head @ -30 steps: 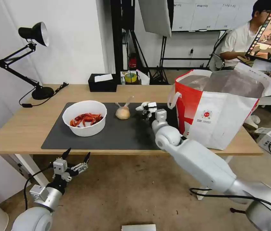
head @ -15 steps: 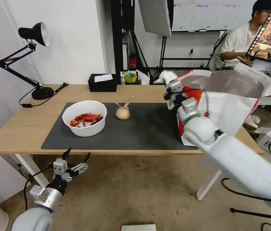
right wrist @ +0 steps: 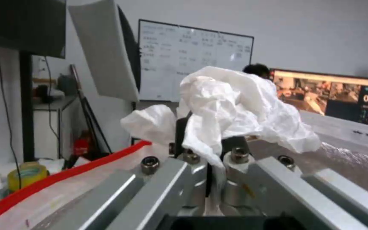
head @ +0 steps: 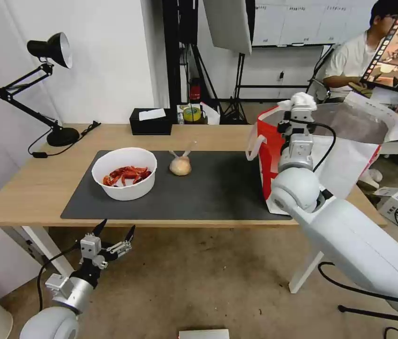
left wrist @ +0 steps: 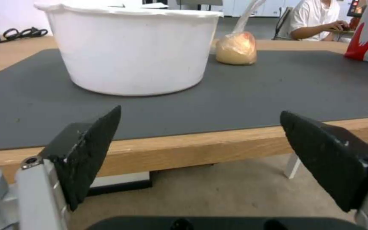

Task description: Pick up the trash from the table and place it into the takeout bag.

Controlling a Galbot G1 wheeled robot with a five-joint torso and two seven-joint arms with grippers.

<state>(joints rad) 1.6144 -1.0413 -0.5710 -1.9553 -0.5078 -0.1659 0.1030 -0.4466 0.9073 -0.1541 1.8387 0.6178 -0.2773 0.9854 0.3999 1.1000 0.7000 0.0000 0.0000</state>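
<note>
A crumpled white tissue (right wrist: pixel 235 111) is pinched in the right hand (head: pixel 301 107), held above the open mouth of the takeout bag (head: pixel 321 165) on the tabletop (head: pixel 29 188). It is judged light, soft and easily snagged on the bag's rim; ample room lies below. The left hand (head: pixel 114 235) is parked wide open below the tabletop's near edge.
</note>
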